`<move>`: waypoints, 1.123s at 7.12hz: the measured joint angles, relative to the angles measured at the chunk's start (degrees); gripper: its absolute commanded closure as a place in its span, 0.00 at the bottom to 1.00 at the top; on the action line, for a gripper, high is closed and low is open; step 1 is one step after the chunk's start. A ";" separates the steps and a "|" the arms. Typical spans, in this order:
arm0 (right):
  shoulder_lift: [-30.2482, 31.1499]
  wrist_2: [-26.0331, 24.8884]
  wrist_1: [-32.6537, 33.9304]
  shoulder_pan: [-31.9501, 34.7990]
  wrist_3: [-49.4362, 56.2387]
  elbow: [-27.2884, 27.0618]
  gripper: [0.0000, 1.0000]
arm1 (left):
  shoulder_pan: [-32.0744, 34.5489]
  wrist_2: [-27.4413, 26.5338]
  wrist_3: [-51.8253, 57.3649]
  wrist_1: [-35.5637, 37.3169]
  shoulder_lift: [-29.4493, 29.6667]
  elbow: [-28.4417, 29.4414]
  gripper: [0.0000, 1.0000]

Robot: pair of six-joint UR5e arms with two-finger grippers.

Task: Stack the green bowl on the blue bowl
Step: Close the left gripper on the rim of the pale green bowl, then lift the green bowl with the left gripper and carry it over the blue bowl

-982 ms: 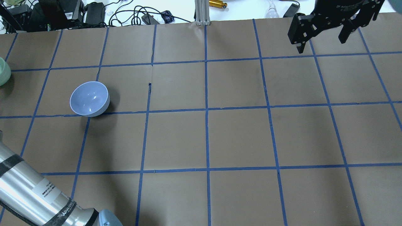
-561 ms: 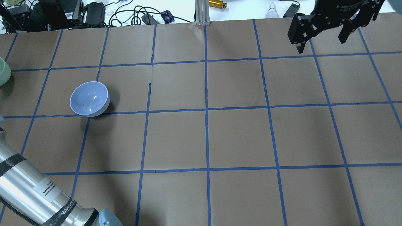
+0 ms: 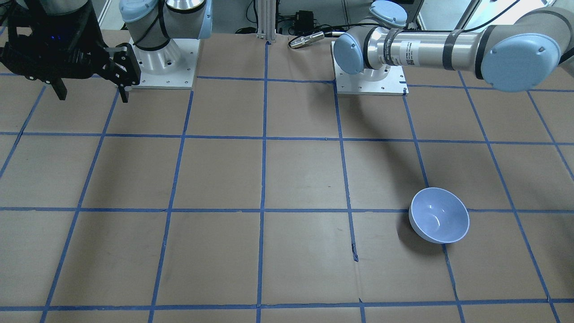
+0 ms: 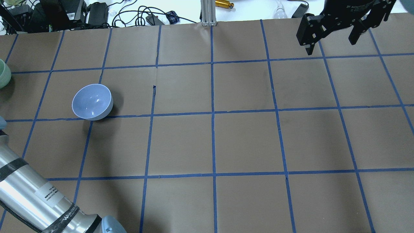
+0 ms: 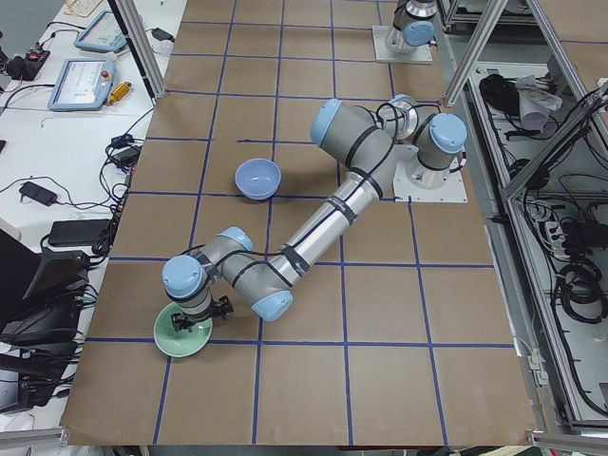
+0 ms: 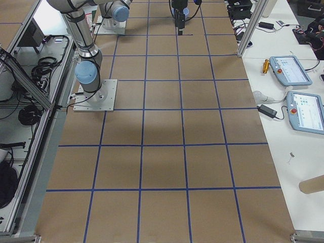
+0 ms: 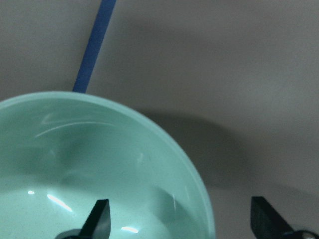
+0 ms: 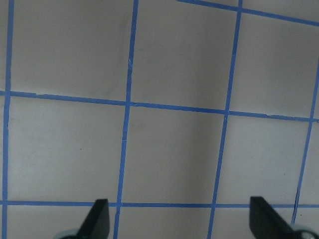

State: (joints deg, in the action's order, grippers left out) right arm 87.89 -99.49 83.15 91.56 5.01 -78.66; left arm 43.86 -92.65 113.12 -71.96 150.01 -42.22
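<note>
The green bowl [image 7: 99,164] stands at the table's far left end [image 5: 182,334]; only a sliver shows at the overhead view's left edge [image 4: 3,73]. My left gripper [image 7: 182,221] is open and low over it. One finger is inside the bowl and the other outside, astride its rim. The blue bowl [image 4: 92,102] stands upright and empty on the table, also in the front view [image 3: 439,221], apart from the green bowl. My right gripper [image 4: 331,43] is open and empty, high over the far right of the table [image 8: 182,221].
Brown paper with a blue tape grid [image 4: 213,113] covers the table. Cables, power bricks and a metal post [image 4: 207,13] lie beyond the far edge. The left arm's silver forearm [image 4: 35,194] crosses the near left corner.
The left forearm has shifted slightly right in the overhead view, and just as much of the green bowl shows. The blue bowl and right gripper have not moved.
</note>
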 measured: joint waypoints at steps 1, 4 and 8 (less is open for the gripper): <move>0.00 0.00 0.00 0.00 0.00 0.00 0.00 | 0.00 -0.71 -0.14 0.32 0.22 -0.08 0.07; 0.00 0.00 0.00 -0.02 0.00 0.00 0.00 | 0.00 -1.20 -0.33 0.54 0.60 -0.14 1.00; 0.00 0.00 0.00 0.01 0.00 0.00 0.00 | 0.01 -1.15 -0.53 0.48 -0.04 -0.25 1.00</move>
State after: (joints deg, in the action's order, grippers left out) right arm 87.89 -99.49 83.15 91.57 5.01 -78.66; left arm 43.86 -93.80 112.59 -71.49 149.97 -42.47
